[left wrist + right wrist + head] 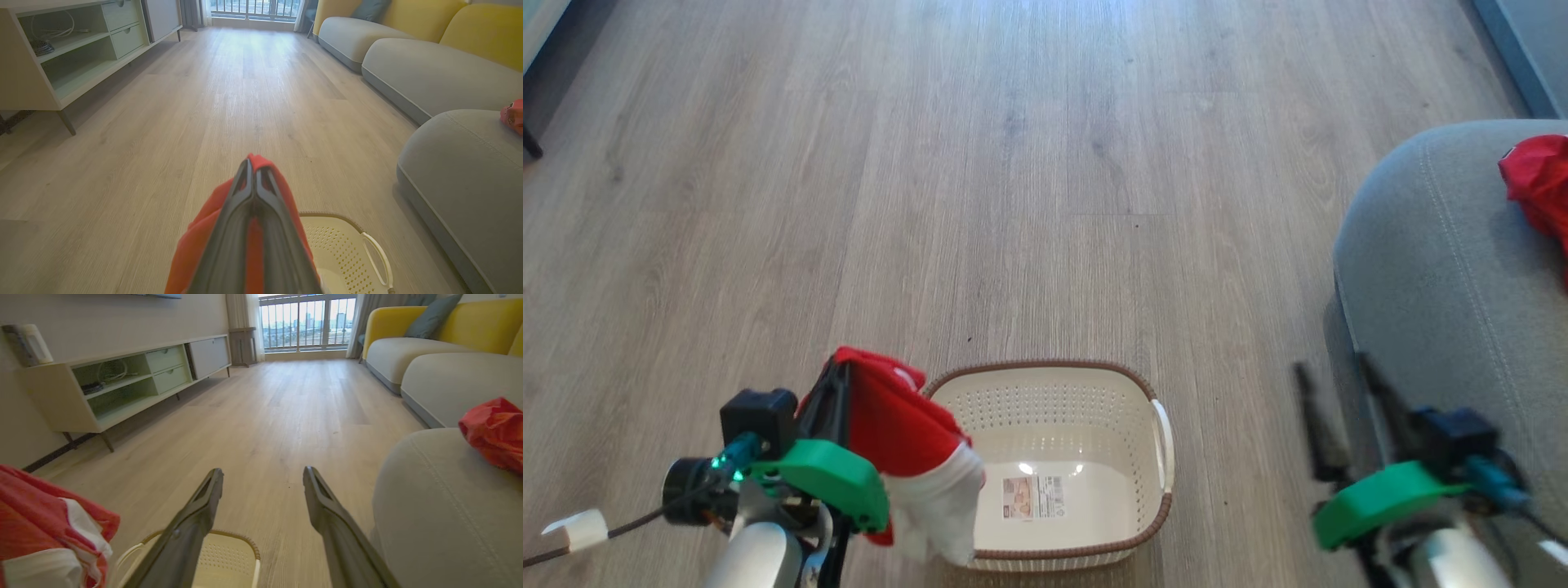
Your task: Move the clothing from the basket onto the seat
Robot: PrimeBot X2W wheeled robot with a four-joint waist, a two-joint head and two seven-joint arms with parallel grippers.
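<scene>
My left gripper is shut on a piece of red clothing with a white part, which hangs over the left rim of the cream basket. Only a sticker lies on the basket's bottom. In the left wrist view the closed fingers pinch the red clothing above the basket. More red clothing lies on the grey seat at the right. My right gripper stands open and holds nothing, between the basket and the seat's front corner; its fingers are spread wide.
Wood floor stretches ahead. A low pale cabinet runs along the left wall. Further grey and yellow sofa sections line the right side, with a balcony window at the far end.
</scene>
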